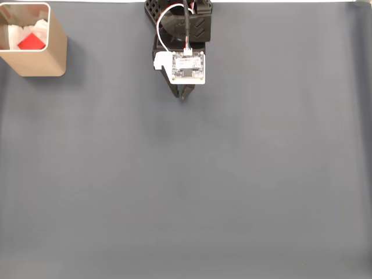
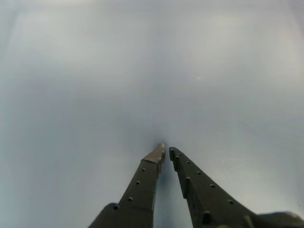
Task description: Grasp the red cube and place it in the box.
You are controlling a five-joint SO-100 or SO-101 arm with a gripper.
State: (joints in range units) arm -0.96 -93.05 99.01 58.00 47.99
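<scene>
So the red cube (image 1: 31,42) is sitting inside the box (image 1: 36,61), up in the top left corner of the fixed view, lying on some white crumpled lining (image 1: 20,30) in there. The box itself is standing upright on the dark grey mat (image 1: 186,192).

My arm (image 1: 185,23) is hanging out at the top middle of that same view, well apart from the box, with the little white circuit board (image 1: 188,67) facing up at the camera. My gripper (image 1: 183,96) is pointing down toward the mat just below the board.

In the wrist view my gripper (image 2: 166,151) is coming in from the bottom edge, and the two black fingers (image 2: 142,183) are nearly together, tips almost touching with just a sliver of gap. I'm holding nothing between them, just blurry grey mat (image 2: 152,71) behind.
</scene>
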